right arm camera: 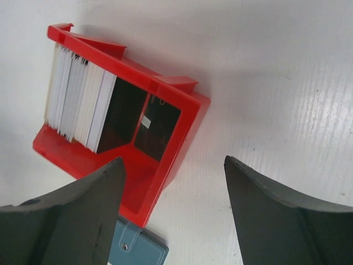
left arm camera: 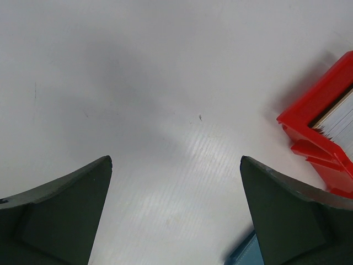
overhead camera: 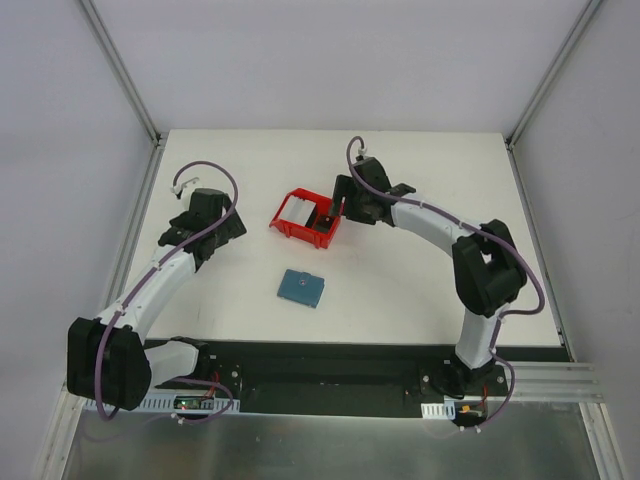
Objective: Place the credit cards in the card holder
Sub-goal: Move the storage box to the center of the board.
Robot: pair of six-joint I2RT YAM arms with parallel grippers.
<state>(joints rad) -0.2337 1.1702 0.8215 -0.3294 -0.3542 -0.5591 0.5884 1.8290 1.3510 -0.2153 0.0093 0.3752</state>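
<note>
The credit cards [right arm camera: 77, 99] stand on edge as a pale stack inside a red bin [right arm camera: 144, 76], with a dark card [right arm camera: 124, 113] at the front of the stack. The card holder [overhead camera: 301, 288], a teal wallet with a snap tab, lies folded on the table just in front of the bin. My right gripper [right arm camera: 174, 160] hovers open over the bin's right wall, one finger above the bin's inside, the other above bare table, holding nothing. Left of the bin, my left gripper [left arm camera: 175, 159] is wide open above bare table; the card holder's corner [left arm camera: 245, 256] peeks beside its right finger.
The red bin [overhead camera: 290, 228] sits near the table's middle, between the two arms, and its corner with card edges [left arm camera: 339, 118] shows at the right of the left wrist view. White table [overhead camera: 420, 300] extends to walls and frame posts at the back and sides.
</note>
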